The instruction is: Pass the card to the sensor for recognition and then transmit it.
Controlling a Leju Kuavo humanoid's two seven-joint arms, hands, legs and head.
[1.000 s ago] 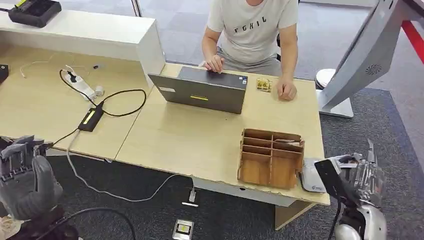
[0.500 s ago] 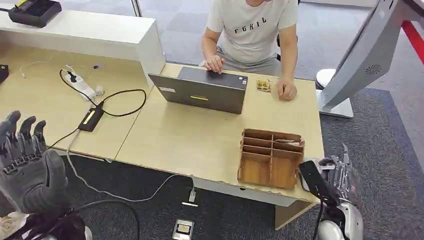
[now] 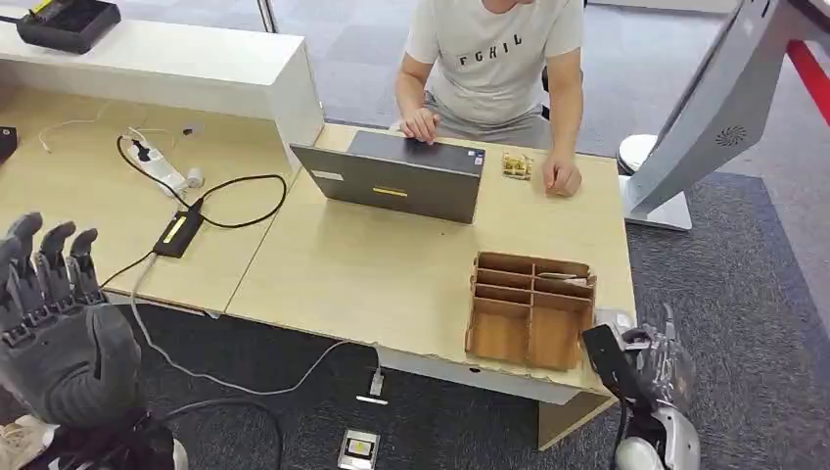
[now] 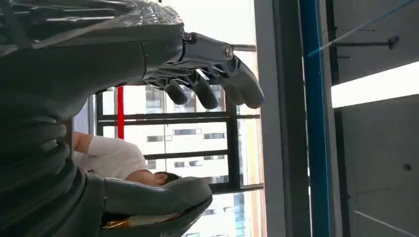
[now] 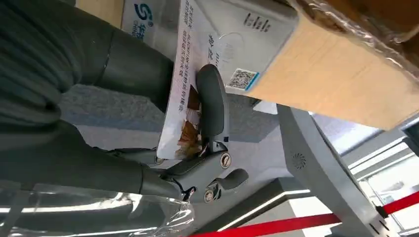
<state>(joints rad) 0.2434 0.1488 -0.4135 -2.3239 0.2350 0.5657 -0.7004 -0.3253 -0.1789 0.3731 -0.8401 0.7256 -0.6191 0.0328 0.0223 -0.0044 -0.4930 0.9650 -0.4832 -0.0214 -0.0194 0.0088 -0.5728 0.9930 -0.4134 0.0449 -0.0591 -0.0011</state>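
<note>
My right hand [image 3: 651, 367] hangs at the table's front right corner, just right of the wooden organiser [image 3: 531, 311]. In the right wrist view this hand [image 5: 113, 168] pinches a white printed card [image 5: 190, 74] between the thumb and a finger [image 5: 212, 103]. The card lies against the white sensor box [image 5: 247, 29], which carries a QR sticker and sits by the table edge [image 5: 336, 79]. My left hand [image 3: 59, 323] is raised at the lower left, holding nothing, its fingers [image 4: 217, 69] spread upward.
A person sits behind the table with one hand on a grey laptop [image 3: 396, 176]. A power strip [image 3: 157, 166] and black adapter [image 3: 178, 233] with cables lie on the left table. A grey stand [image 3: 705, 117] rises at the right.
My right hand has moved left and in toward the table corner with the card, covering the white sensor. My left hand has risen and spread its fingers.
</note>
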